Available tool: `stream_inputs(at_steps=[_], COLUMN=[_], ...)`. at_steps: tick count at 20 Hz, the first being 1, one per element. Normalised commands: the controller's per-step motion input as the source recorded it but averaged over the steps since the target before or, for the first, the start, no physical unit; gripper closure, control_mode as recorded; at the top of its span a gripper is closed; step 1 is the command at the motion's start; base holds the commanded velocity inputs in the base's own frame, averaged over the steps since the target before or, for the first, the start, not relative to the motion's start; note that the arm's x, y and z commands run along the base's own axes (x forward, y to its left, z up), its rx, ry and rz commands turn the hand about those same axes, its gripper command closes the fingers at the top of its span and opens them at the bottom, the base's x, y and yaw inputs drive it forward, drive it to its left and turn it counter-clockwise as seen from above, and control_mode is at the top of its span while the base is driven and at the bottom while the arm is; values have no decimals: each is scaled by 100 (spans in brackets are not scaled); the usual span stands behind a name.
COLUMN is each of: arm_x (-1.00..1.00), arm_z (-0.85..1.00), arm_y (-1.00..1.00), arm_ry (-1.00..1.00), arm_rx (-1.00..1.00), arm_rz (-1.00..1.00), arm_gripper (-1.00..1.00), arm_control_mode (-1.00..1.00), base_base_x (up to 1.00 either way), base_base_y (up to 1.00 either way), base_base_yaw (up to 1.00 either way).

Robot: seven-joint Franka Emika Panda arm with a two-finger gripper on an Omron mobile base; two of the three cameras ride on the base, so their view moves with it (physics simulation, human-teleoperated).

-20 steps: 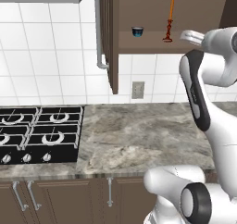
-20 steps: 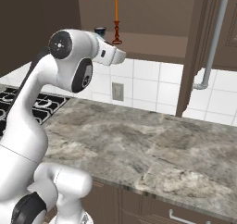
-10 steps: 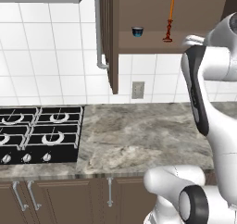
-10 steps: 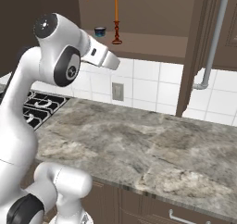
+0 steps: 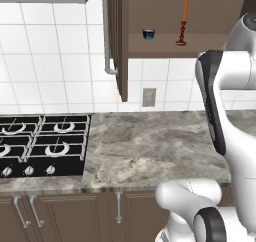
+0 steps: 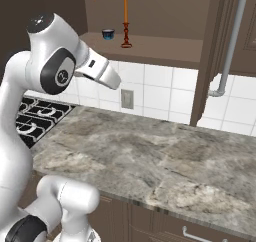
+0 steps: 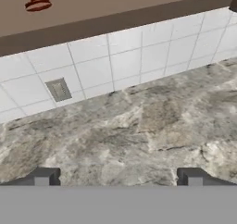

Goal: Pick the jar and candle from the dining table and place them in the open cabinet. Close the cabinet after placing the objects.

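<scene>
Where hand view crops, candle (image 7: 36, 1) — base only

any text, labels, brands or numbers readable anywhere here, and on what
None: no readable word, brand, number or sign in any view.
The candle and the small blue cup in the open cabinet are plain.
The wall outlet bears no legible marking.
The hob knobs are too small to show any marks.
The gripper, jaws open and empty, shows no lettering.
</scene>
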Motion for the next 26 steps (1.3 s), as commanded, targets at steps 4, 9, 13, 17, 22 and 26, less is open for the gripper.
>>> stream_inputs(at_steps=[4,9,13,17,22,26], arm_x=[-34,-38,-35,-23,-17,-2], arm_z=[-56,-60,-54,-47,-46,-41], arm_y=[10,13,15,8,11,16], arm_ry=[10,1,0,0,0,0], arm_rx=[5,11,9,6,3,1], arm_rz=[0,2,3,4,1,0], arm_gripper=[-100,-100,-100,-100,-100,-100], arm_control_mode=[-100,-100,-100,-100,-100,-100], base_base_x=[0,0,0,0,0,0], base_base_y=[0,0,0,0,0,0], base_base_yaw=[0,0,0,0,0,0])
